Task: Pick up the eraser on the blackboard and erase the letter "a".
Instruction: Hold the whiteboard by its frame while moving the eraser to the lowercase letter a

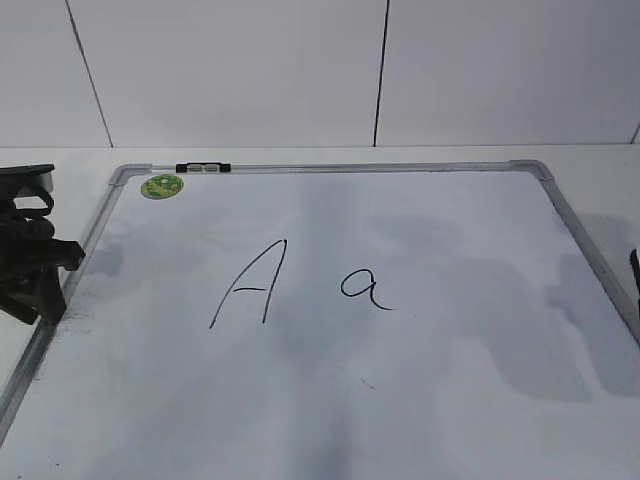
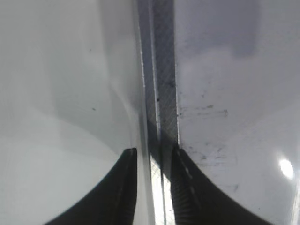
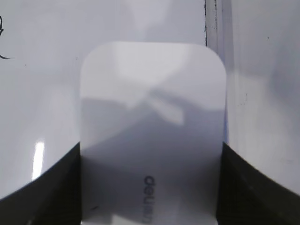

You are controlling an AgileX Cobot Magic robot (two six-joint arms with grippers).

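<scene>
Plainly, the blackboard (image 1: 330,400) lay flat on the pale counter (image 1: 600,165), its grey frame running around a white surface. A round green sticker (image 1: 162,186) sat in the far left corner, and a black clip (image 1: 203,168) sat on the top frame just beside it. Near the middle stood a tall slanted capital "A" (image 1: 248,284), and to its right the letter "a" (image 1: 366,289), whole and unsmudged, with nothing lying between the two or over them.

The exterior view showed the left gripper (image 1: 40,262) at the board's left frame, but not the eraser, and of the right arm only a dark sliver at the right border. The left wrist view showed that gripper (image 2: 153,161) with its jaws narrowly parted, straddling the frame rail (image 2: 164,93); whether they touched it could not be told. Only the right wrist view showed the eraser (image 3: 152,126), white and rounded, held above the board near the right frame. The right gripper (image 3: 150,187) had its jaws spread wide against the eraser's two long sides, gripping it.
</scene>
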